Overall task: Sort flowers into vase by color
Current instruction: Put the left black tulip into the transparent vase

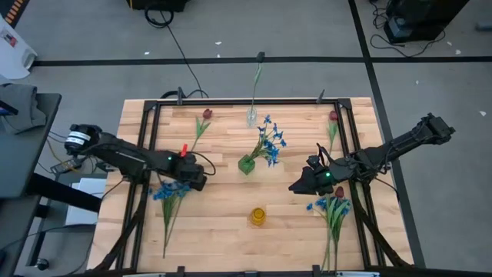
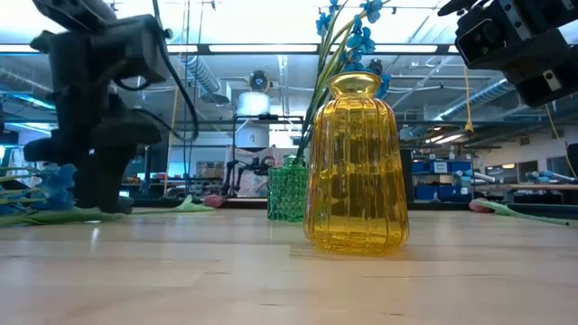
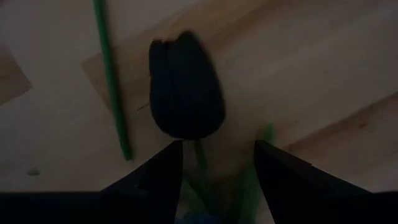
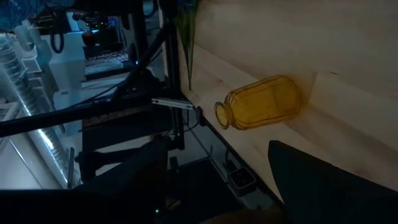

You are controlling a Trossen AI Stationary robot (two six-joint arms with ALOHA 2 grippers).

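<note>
Two robot arms over a wooden table (image 1: pixel 231 231) with flowers and three vases.

The left wrist view is very dark, so the tulip bud (image 3: pixel 185 87) just ahead of the left gripper (image 3: pixel 217 165) looks almost black. Its stem runs down between the two half-spread fingers (image 3: pixel 158 177), but whether they pinch it cannot be told. A blue spray (image 1: pixel 167 194) lies right under that gripper. The right gripper (image 1: pixel 301 185) hangs with fingers spread wide, holding nothing. A blue spray and a red bud (image 1: pixel 335 206) lie just beside it. The yellow vase (image 1: pixel 257 217) stands between both grippers, nearer the table's front. The green vase (image 1: pixel 247 164) already holds blue flowers (image 1: pixel 269 142).
</note>
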